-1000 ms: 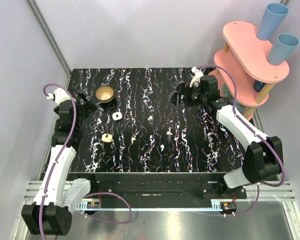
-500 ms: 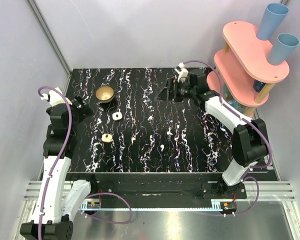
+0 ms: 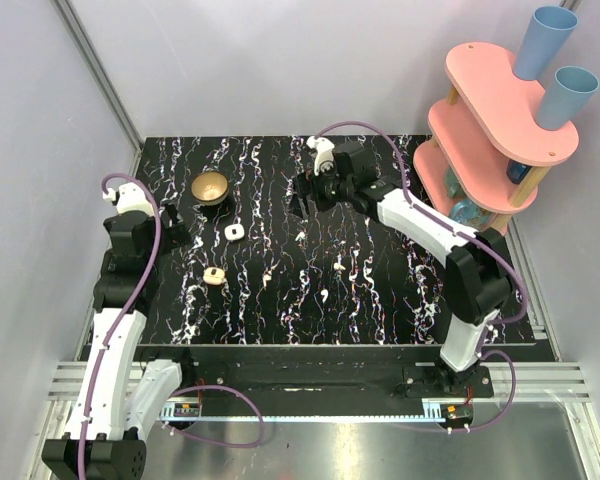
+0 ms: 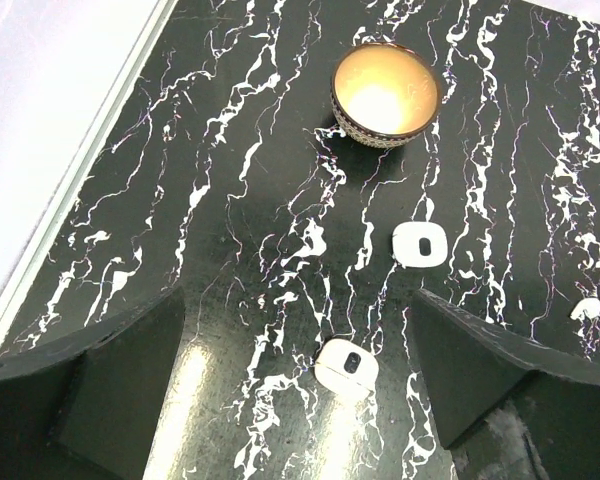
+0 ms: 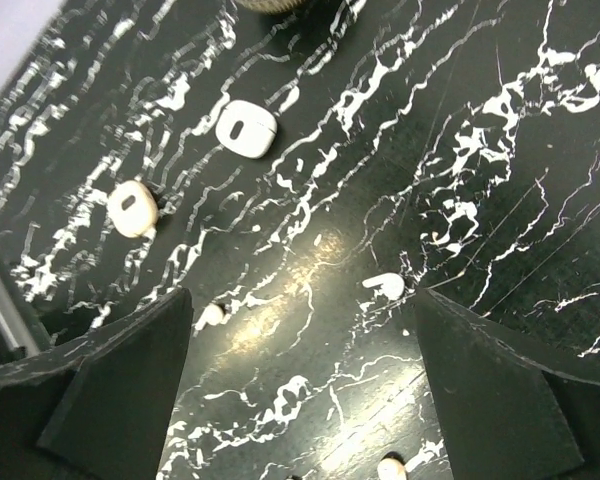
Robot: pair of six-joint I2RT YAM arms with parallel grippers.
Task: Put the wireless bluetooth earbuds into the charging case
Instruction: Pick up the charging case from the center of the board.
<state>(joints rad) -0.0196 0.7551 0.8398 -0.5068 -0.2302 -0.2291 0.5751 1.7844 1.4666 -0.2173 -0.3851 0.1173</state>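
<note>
- Left tool: released, fingers spread wide at the two lower corners of the left wrist view, hanging above the left part of the black marbled surface.
- Right tool: likewise released and wide, reaching in from the right to the upper centre of the top view, above the surface and touching none of the small things.
- Charging case: white rounded square with a dark slot, lying flat left of centre in the top view, near the brass bowl, below and to its right, and apart from both tools.
- Cream rounded piece, also with a dark slot: lying just below the case and apart from it; low centre in the left wrist view, under the gap between the spread fingers. Cannot tell whether a second case or a part of the first.
- First earbud: loose on the surface near the centre of the top view, to the right of the case.
- Second earbud: lower and further right, apart from the first.
- Third small pale bud: lower again, too small to make out clearly.
- Pink shelf with two blue cups: upper right of the top view, standing on the surface's corner.
</note>
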